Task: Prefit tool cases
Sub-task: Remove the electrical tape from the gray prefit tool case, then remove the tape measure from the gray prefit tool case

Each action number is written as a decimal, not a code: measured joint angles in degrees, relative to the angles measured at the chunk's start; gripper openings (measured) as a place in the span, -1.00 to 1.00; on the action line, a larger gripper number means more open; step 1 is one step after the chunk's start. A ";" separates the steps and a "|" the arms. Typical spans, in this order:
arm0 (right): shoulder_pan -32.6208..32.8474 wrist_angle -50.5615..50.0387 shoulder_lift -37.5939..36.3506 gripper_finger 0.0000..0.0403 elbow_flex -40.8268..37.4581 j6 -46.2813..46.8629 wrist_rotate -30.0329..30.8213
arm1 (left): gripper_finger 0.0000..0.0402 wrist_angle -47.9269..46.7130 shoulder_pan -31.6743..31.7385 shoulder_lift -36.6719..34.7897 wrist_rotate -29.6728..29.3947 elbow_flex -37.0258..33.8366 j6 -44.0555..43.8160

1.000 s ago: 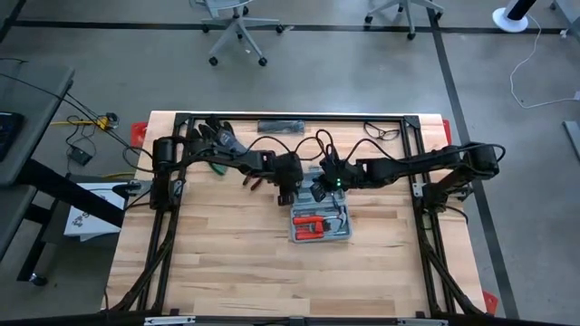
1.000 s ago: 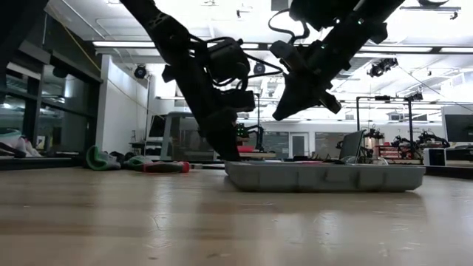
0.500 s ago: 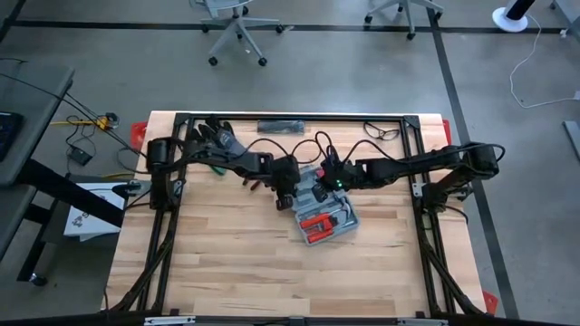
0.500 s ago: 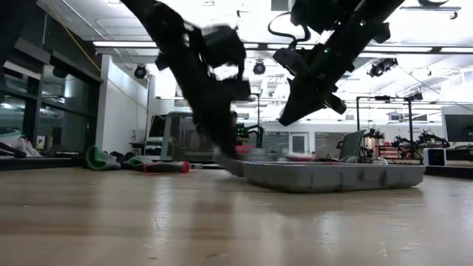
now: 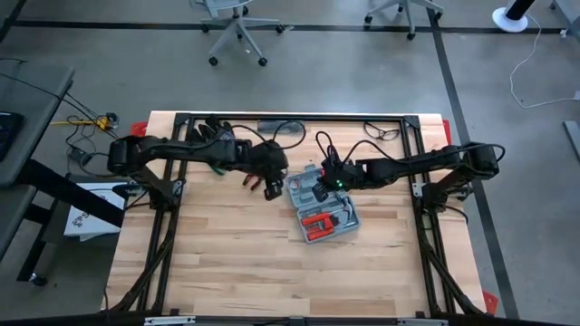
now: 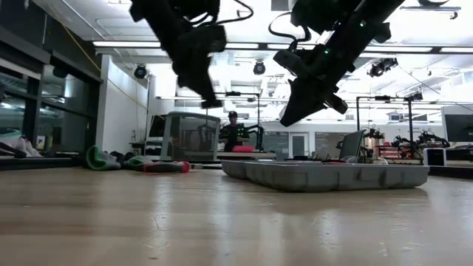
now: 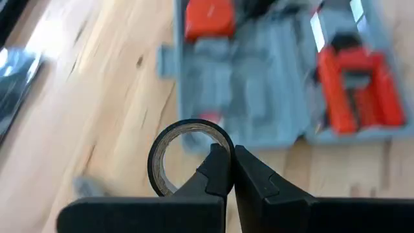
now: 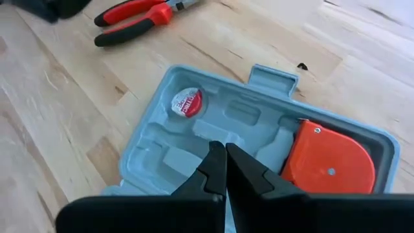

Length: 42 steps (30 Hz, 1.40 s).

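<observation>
The blue-grey tool case (image 5: 324, 217) lies open and askew on the table's middle, with red tools in its near half and an orange tape measure (image 8: 330, 162) in its far half (image 8: 194, 142). My left gripper (image 5: 270, 188) hangs raised to the left of the case, shut on a black tape roll (image 7: 158, 165). My right gripper (image 5: 317, 178) is shut and hovers over the case's far half, clear of it in the low view (image 6: 290, 118). My left gripper pinches the tape roll's ring wall (image 7: 210, 127) at one spot between its two fingertips. The fingers slant down from the table's left. The roll is lifted clear of the table and the case and stands out beyond the fingertips with its hole showing.
Red-handled pliers (image 8: 132, 22) lie on the wood left of the case. Dark gloves (image 5: 213, 136) and a black flat item (image 5: 281, 125) lie at the far edge. A black metal frame (image 5: 412, 145) borders the table. Bare wood stretches toward the near edge.
My left gripper has risen from the case's left end and drawn back toward the table's left. The case has turned about on the table from square to askew and slid a little.
</observation>
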 joint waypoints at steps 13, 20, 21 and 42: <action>2.49 -3.30 0.00 -1.00 0.00 3.66 -0.48 | -1.00 -4.56 -1.24 -1.70 8.54 -15.92 -2.43; 5.53 -5.61 0.00 -1.00 0.00 7.99 -0.44 | -1.00 0.27 -4.60 -7.25 7.93 -25.08 -9.69; 5.72 -6.10 0.00 -1.00 0.00 9.20 -0.49 | -0.98 0.89 -4.82 -8.07 7.38 -26.19 -11.44; 0.44 -13.14 3.43 -0.27 0.00 5.05 -2.66 | -0.05 8.77 -4.85 -16.69 4.29 -32.54 -23.62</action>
